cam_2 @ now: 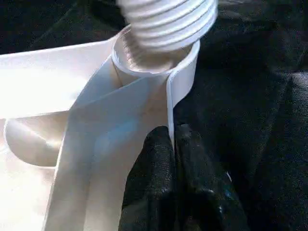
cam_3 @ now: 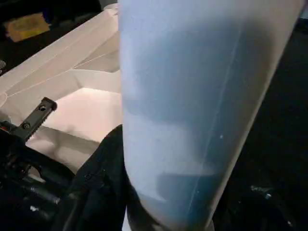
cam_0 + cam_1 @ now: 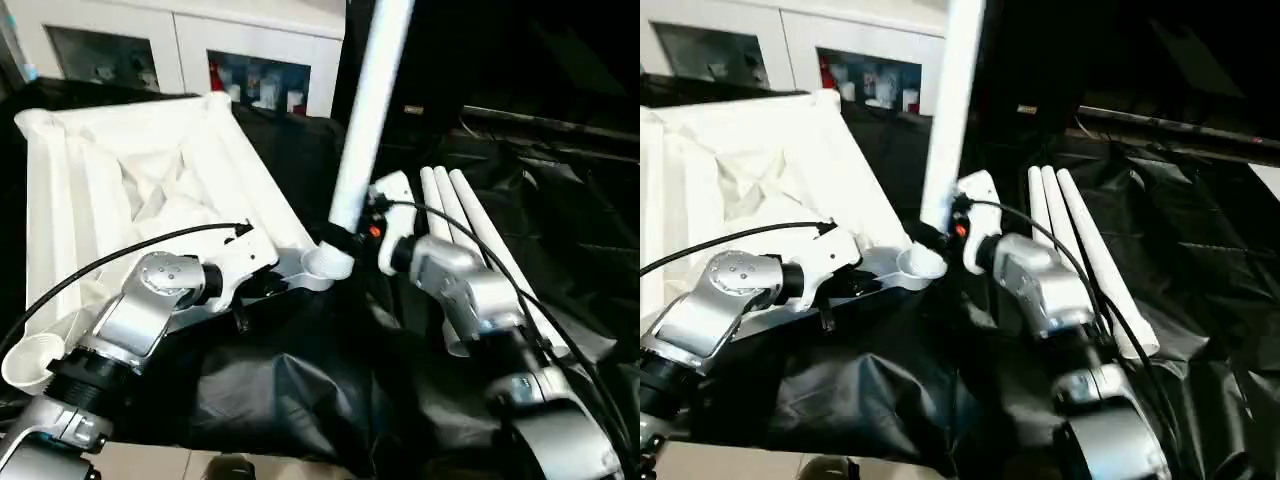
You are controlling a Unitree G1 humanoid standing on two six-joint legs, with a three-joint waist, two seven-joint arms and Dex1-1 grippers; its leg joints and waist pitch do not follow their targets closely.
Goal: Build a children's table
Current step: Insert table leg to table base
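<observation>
standing nearly upright, the first leg (image 3: pixel 368 100) has its threaded end at the near corner socket (image 3: pixel 325 262) of the upside-down tabletop (image 3: pixel 120 190), which lies ribbed side up on the black cloth (image 3: pixel 300 390). judging by the exposed threads in the left wrist view, it is not yet screwed home. three more legs (image 3: pixel 470 225) lie side by side just beyond the right forearm. the right gripper (image 3: pixel 345 237) grasps the leg low down, jaws closed around it. the left gripper (image 1: pixel 172 144) is clenched on the tabletop's rim beside the socket, steadying it.
</observation>
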